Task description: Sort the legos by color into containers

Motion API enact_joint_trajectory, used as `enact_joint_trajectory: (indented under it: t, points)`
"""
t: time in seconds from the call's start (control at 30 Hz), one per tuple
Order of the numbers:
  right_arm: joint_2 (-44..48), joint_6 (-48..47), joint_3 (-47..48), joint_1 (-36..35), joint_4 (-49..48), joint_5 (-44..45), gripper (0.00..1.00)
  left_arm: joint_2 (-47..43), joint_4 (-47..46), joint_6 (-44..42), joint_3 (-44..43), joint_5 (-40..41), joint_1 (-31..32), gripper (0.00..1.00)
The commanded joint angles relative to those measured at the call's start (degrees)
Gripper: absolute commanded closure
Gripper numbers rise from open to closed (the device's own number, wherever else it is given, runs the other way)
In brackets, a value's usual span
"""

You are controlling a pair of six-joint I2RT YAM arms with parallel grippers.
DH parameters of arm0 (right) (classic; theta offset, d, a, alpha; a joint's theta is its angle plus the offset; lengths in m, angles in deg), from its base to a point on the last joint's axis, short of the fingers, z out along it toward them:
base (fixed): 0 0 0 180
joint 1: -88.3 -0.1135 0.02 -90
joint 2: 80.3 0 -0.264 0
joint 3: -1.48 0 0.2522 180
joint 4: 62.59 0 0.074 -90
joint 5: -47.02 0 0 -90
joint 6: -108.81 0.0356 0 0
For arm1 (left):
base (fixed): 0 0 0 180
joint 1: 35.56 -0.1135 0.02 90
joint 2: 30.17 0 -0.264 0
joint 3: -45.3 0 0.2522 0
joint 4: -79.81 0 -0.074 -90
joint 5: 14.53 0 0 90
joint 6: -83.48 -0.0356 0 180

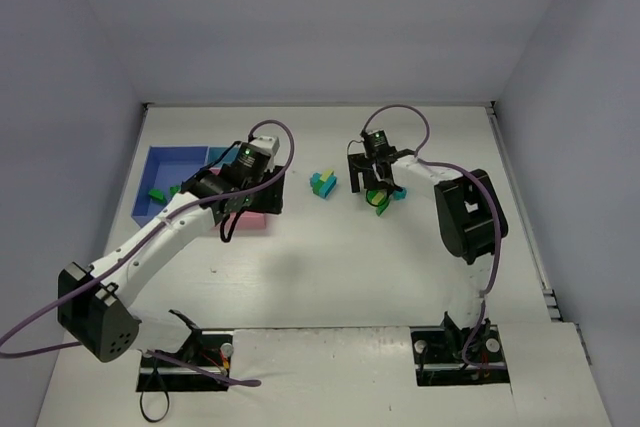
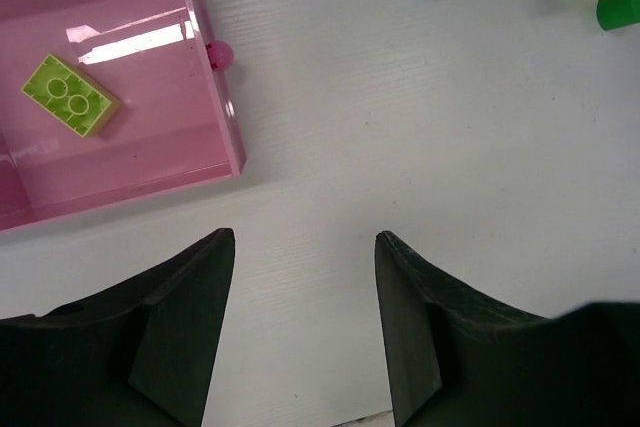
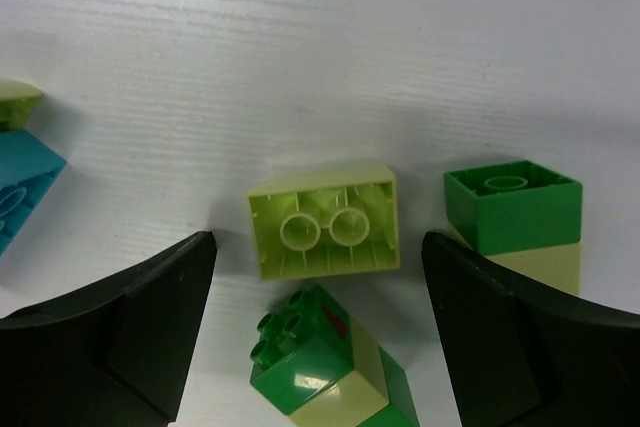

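Yellow-green lego [image 3: 324, 221] hollow side up, between spread right jaws, untouched.

left arm [image 1: 160, 237] stretches forward and to the right from its base, wrist tipped down, left gripper [image 2: 305, 239] with jaws parted. right arm [image 1: 465, 217] folds at the elbow and reaches left, right gripper [image 3: 318, 237] pointing down, jaws spread wide.

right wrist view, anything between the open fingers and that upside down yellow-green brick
Nothing covers the upside-down yellow-green brick, which lies in line with the gap of the open right gripper. But a dark green and yellow-green stack lies beside it in the same gap, and a green-topped stack sits close to one finger.
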Motion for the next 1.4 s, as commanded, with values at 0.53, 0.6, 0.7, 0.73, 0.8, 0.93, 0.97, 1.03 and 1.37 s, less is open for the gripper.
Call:
enact_joint_trajectory:
  t: [0.53,0.6,0.7,0.73,0.8,0.93,0.97,1.03,1.37]
  points:
    - [7.5,-8.7,-1.2,-0.7,-8.5,-2.3,1.0,-8.2,2.2,-0.4,-0.7,-2.8,-9.2,0.48]
    - [10.6,-9.0,0.0,-2.7,-8.6,-5.4,1.0,-9.3,3.3,0.1,-2.5,-2.4,-10.5,0.48]
    - [12.9,-9.8,3.6,-7.7,-8.6,-9.5,1.0,-11.6,5.7,1.2,-4.6,0.9,-12.9,0.48]
    - [12.9,-10.0,4.7,-9.1,-8.6,-10.2,1.0,-12.2,6.6,1.7,-4.9,2.1,-13.5,0.48]
    - [11.9,-10.3,8.8,-13.6,-8.5,-12.0,1.0,-14.2,7.8,3.1,-5.3,3.8,-15.1,0.48]
    - [6.4,-10.2,17.5,-20.3,-7.4,-15.4,0.97,-17.2,9.7,5.0,-5.6,4.8,-17.2,0.48]
    - [3.6,-10.3,19.3,-21.5,-7.3,-15.8,0.97,-17.7,10.2,5.1,-5.6,5.2,-17.4,0.48]
    - [0.8,-10.5,24.3,-24.8,-6.8,-16.2,0.94,-19.6,11.7,5.6,-5.7,6.9,-17.3,0.48]
    - [-11.3,-10.2,34.7,-28.1,-6.6,-16.1,0.35,-24.9,15.8,5.9,-4.3,6.0,-17.4,0.48]
